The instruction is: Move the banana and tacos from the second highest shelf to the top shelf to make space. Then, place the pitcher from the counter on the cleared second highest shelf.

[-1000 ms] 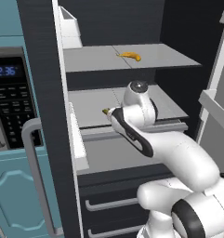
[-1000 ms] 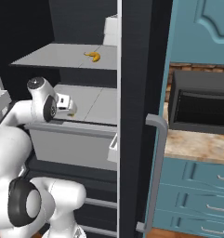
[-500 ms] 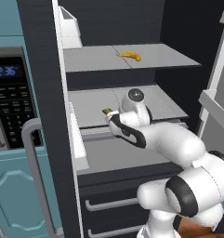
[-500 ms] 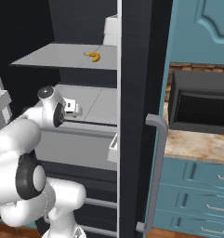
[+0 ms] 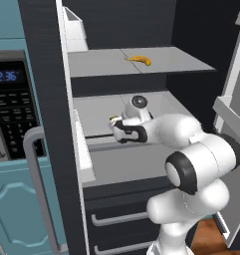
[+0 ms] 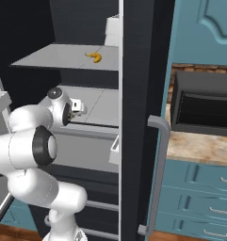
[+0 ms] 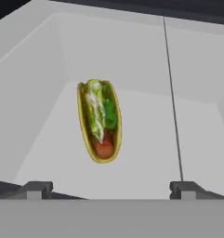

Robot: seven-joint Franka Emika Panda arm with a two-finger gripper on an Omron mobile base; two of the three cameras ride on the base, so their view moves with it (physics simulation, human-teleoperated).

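White and round, the robot arm reaches into the open fridge. Its claw [image 7: 108, 189] is spread wide and holds nothing. The two dark tips sit low in the hand view, one on each side. Just past them lie the tacos [image 7: 100, 122] on the second highest shelf [image 5: 99, 112], not touching the claw. The shell is yellow-brown, with green and white and red inside. Above that, the top shelf [image 5: 96, 62] holds the banana [image 5: 140, 60], which lies near the middle line of the shelf. Off to the right, past the fridge door, is the speckled table [image 6: 195, 148] over teal drawers [image 6: 199, 207].
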